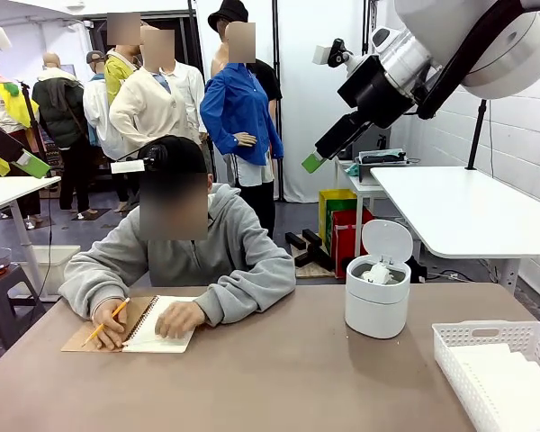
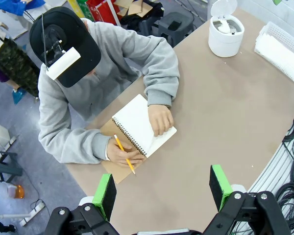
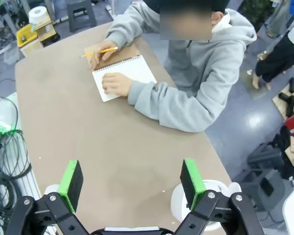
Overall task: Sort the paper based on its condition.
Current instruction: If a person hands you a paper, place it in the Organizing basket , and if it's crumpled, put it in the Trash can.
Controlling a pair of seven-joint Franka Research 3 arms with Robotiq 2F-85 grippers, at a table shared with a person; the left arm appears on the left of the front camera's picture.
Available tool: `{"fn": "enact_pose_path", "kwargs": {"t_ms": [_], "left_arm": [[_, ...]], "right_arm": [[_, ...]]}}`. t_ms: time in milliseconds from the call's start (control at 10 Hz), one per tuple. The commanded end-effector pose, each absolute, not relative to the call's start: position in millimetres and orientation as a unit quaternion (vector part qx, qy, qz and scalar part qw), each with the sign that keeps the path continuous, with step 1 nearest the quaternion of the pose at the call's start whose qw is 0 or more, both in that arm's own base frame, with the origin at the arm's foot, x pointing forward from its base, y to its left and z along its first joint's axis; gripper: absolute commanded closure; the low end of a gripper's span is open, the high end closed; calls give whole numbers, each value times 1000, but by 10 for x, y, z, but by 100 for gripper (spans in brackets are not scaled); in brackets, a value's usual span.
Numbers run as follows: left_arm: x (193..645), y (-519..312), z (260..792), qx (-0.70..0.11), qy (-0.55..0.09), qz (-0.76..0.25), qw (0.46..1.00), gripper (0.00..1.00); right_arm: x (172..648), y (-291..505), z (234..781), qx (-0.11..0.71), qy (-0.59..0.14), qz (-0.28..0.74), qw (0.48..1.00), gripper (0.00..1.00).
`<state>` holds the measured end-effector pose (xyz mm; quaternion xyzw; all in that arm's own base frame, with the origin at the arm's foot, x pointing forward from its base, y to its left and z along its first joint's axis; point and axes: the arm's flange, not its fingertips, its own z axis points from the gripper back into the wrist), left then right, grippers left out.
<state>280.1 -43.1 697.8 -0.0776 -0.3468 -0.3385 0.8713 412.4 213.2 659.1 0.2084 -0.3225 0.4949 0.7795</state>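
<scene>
Smooth white paper sheets [image 1: 508, 387] in latticed white plastic basket [image 1: 486, 331], 4 o'clock on matte brown table [image 1: 279, 378]; crumpled wad [image 1: 376, 273] in round white bin [image 1: 376, 310], 2 o'clock. Left end effector [image 2: 161, 188], right end effector [image 3: 132, 178]: gaping, empty.

The table [image 1: 279, 382] lies bare through the middle, blocked by a person's arms [image 1: 252, 274] and notebook [image 1: 157, 340] at the far left edge, and by a bin [image 1: 376, 310] and basket [image 1: 454, 358] on the right.
</scene>
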Motion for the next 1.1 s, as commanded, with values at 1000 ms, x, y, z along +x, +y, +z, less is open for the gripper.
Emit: {"fn": "enact_pose_path", "kwargs": {"t_ms": [1000], "left_arm": [[2800, -422, 6978, -78, -347, -337, 871, 0]], "right_arm": [[4133, 2139, 6590, 209, -321, 500, 777, 0]]}}
